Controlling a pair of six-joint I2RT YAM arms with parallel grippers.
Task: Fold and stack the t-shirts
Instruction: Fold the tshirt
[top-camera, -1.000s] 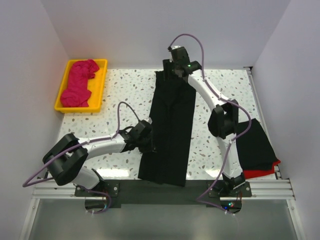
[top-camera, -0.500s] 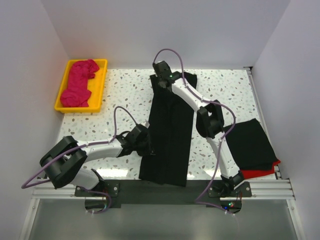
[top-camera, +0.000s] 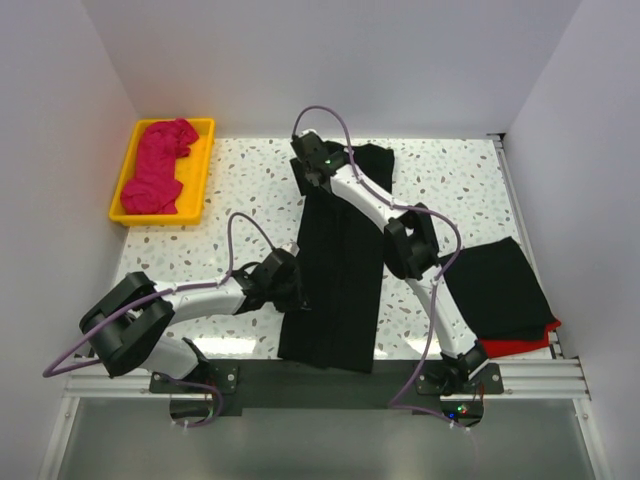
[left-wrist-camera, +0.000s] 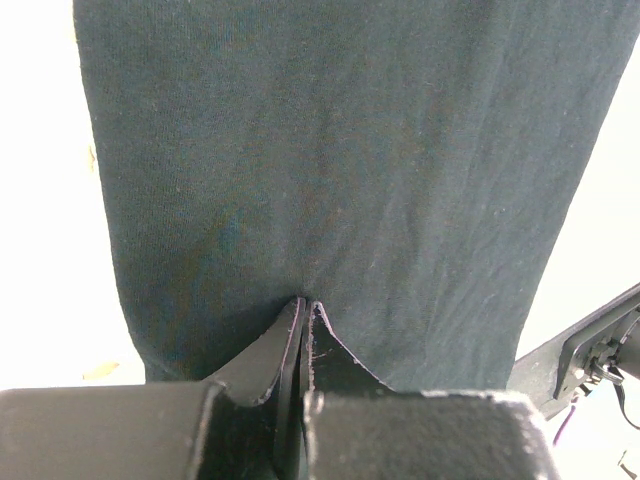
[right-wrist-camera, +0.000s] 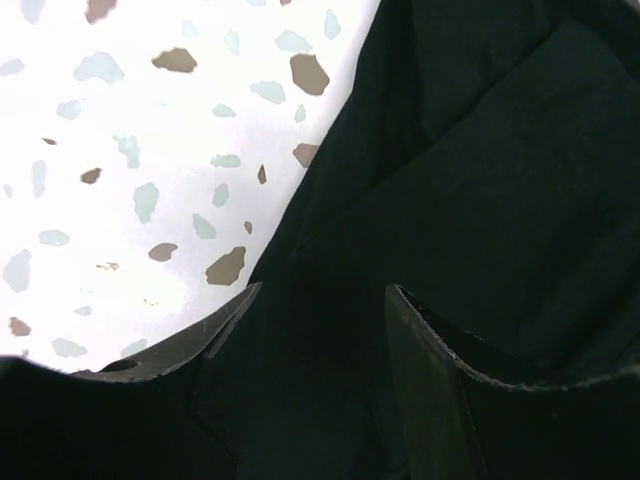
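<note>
Black tee (top-camera: 335, 280): plain, matte, folded into a long strip, lies lengthwise mid table (top-camera: 250, 190). L gripper (left-wrist-camera: 303, 305) is pinched together on its left edge. R gripper (right-wrist-camera: 325, 290) has jaws apart over the far-left corner.

Yellow tray (top-camera: 203, 176) on speckled table (top-camera: 250, 182)

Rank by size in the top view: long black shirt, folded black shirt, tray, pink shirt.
Largest first:
long black shirt
tray and folded black shirt: about alike, left unranked
pink shirt
</note>
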